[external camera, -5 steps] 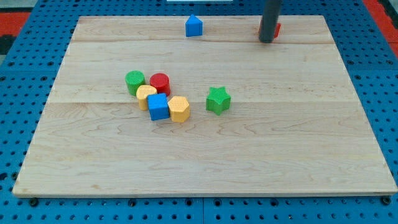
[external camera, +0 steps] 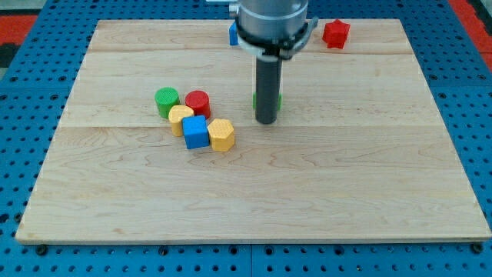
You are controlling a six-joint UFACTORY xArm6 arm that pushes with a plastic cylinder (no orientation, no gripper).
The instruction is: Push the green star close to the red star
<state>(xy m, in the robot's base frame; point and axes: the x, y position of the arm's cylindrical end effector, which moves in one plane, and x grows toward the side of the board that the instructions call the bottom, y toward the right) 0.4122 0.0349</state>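
The red star lies near the view's top right of the wooden board. The green star is near the board's middle, almost wholly hidden behind my rod; only thin green slivers show at the rod's sides. My tip stands on the board at the star's near side, touching or nearly touching it. The red star lies up and to the right of the green star, well apart from it.
A cluster lies left of my tip: green cylinder, red cylinder, yellow block, blue cube, yellow hexagonal block. A blue block at the view's top is partly hidden by the arm.
My rod has moved from beside the red star at the top right down and left to the green star. The green star has shifted slightly up. The red star now shows in full.
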